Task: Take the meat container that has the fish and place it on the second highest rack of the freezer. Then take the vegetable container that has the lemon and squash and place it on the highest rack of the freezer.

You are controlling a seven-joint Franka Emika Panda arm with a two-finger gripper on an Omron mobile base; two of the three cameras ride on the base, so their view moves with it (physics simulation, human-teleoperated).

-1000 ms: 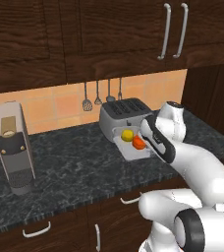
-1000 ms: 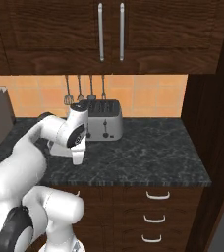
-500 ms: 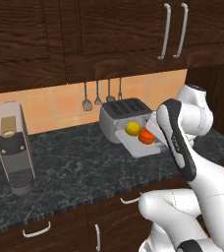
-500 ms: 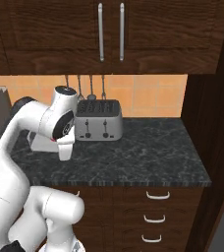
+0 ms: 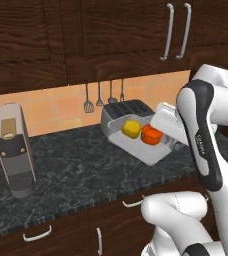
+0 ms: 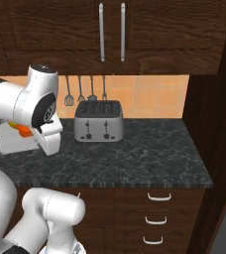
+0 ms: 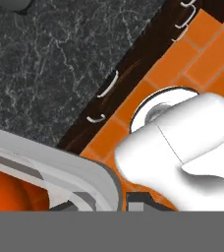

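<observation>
A grey vegetable container [image 5: 155, 155] hangs tilted above the dark counter, in front of the toaster. The yellow lemon [image 5: 131, 128] and the orange-red squash [image 5: 151, 135] lie inside it. My gripper [image 5: 172, 141] is shut on the container's right rim, with the fingertips hidden behind the white hand. In the hand view the container's rim [image 7: 60, 167] runs between the jaws of my gripper [image 7: 97, 204], with the squash [image 7: 3, 194] just beyond it. From the right base view the container [image 6: 13, 141] and the squash [image 6: 23, 130] peek out behind my arm. The meat container, the fish and the freezer are out of view.
A silver toaster [image 5: 125, 111] [image 6: 98, 121] stands at the back of the counter [image 5: 76, 170]. A tall coffee machine [image 5: 15, 150] stands at the left. Utensils [image 5: 98, 95] hang on the wall. Dark cabinets are overhead, and drawers [image 6: 155, 218] below.
My arm has risen and folded back, carrying the container with the lemon and squash up off the counter and toward the left of the right base view. The grip has stayed shut.
</observation>
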